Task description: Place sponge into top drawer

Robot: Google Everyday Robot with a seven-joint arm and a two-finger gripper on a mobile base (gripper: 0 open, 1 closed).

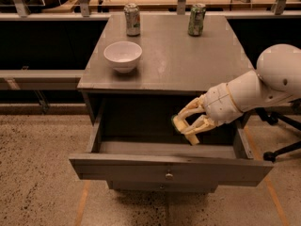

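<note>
The top drawer (169, 171) of the grey cabinet stands pulled out, its flat front with a small brass knob facing me. My gripper (187, 124) reaches in from the right and hangs inside the open drawer, at its right middle, below the cabinet top. Its yellowish fingers are opening around the sponge (178, 123), a small pale yellow block with a dark side, which shows at the fingers' left side. The sponge is above the drawer floor.
On the cabinet top (188, 60) stand a white bowl (122, 55) at the left, and two soda cans (132, 19) (196, 19) at the back. A narrower lower front with its own knob (160, 188) sits under the drawer. An office chair base (282, 140) is at the right.
</note>
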